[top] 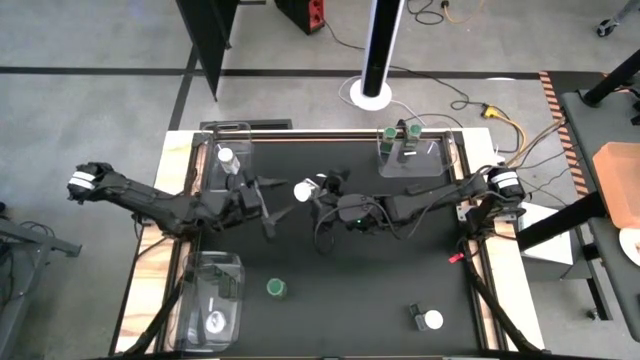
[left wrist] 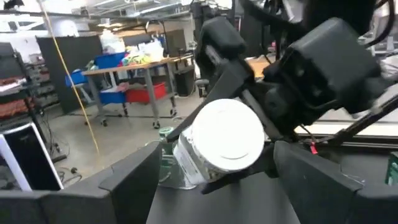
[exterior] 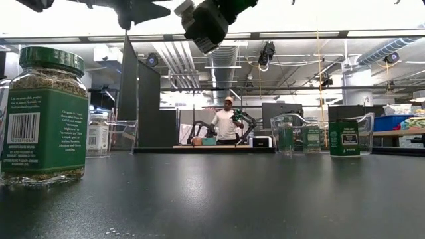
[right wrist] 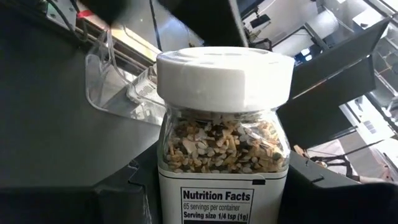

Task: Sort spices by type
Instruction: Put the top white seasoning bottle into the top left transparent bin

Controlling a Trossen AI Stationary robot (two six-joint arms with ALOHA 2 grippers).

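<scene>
My right gripper (top: 318, 190) is shut on a white-lidded spice jar (top: 305, 190) above the table's middle, and it shows at the top of the low view (exterior: 207, 23). My left gripper (top: 270, 205) is open just left of it. In the left wrist view its fingers (left wrist: 134, 177) stand on either side of the jar (left wrist: 224, 140) without touching. A green-lidded jar (top: 276, 288) stands on its base on the mat. Another white-lidded jar (top: 428, 320) lies on its side near the right front. My right gripper pinches the jar's lower body (right wrist: 186, 186) between its two fingers (right wrist: 118, 202), coming level from the table's right. The jar is lifted clear of the table. Its white lid (right wrist: 224, 74) sticks out past the fingertips toward my left gripper.
A clear tray at far left (top: 240, 128) holds one white-lidded jar (top: 226, 157). A far-right tray (top: 438, 165) holds two green-lidded jars (top: 388, 133). A near-left tray (top: 235, 262) holds a white-lidded jar (top: 215, 322). Free mat lies in the near middle. A person stands in the room beyond.
</scene>
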